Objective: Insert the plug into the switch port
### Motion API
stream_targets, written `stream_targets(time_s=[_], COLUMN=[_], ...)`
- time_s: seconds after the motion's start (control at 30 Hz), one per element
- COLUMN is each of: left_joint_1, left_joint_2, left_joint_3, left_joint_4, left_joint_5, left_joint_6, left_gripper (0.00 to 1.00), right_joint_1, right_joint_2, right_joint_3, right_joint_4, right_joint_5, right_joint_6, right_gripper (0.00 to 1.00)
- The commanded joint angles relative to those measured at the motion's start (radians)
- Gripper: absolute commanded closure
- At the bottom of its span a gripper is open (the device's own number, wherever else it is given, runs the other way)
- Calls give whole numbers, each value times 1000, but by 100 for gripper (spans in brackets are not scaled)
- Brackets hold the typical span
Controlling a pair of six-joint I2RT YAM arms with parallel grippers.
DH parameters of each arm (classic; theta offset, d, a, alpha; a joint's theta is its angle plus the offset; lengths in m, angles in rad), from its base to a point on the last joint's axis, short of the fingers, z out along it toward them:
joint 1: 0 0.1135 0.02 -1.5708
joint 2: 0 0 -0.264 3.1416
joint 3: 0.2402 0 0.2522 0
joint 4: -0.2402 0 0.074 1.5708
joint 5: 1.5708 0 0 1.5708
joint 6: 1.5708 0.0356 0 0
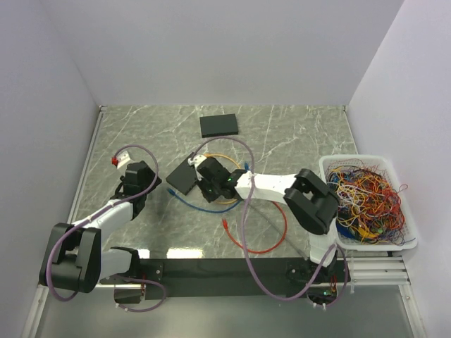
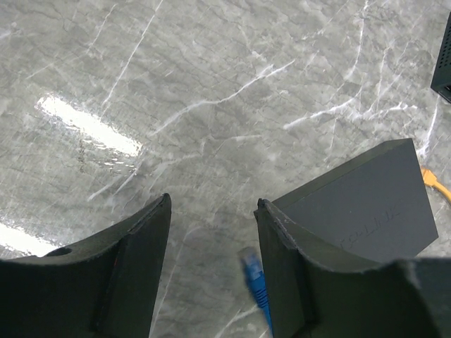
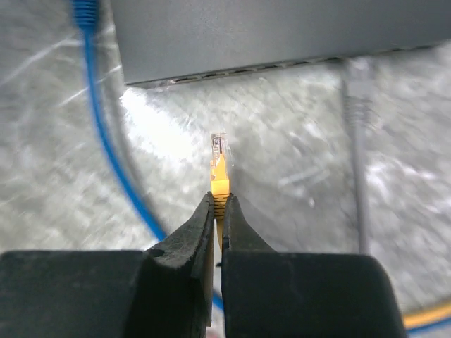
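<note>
While the right gripper point(image 3: 220, 204) clamps the yellow plug point(image 3: 219, 156) just short of the black switch point(image 3: 282, 32), the left gripper point(image 2: 211, 208) hovers open beside that switch. The grey veined marble tabletop point(image 1: 303, 134) shows bright glare; plain white walls point(image 1: 225, 49) enclose three sides.

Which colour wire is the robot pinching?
The yellow cable: the right gripper clamps its plug. The blue cable, grey cable and red cable aren't held.

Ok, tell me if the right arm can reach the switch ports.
Probably yes: the right claw holds the yellow plug facing the switch, with only bare table between; the blue cable lies aside.
</note>
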Motion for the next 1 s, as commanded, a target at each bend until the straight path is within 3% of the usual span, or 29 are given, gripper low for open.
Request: stream_targets(time_s=[0.0,0.2,0.33,0.47,0.63,0.97], left_joint_1=[-6,-7,-27,-72,-134,-225], left_joint_2=[-7,-147,-263,-320,-293,-190], left_joint_3=[9,-73,-55,-38,-66,-15], left_joint_4=[30,108,73,62,188,243], left_joint_5=[-9,60,165,239,321,343], left_joint_6=[2,6,-11,-131,-297,-340], left_gripper=[42,43,42,41,43,44], right_joint_1=[-9,-9,-11,-11,-11,-17], right_joint_2=[-105,-94,-115,-126,-197,-373], right_joint_3=[-13,9,-13,-31,-102,-273], right_joint_4=[62,25,46,63,156,354], right_joint_5=[52,58,60,52,6,-100], right_joint_6=[28,45,45,48,71,114], right_gripper=[100,100,100,100,100,100])
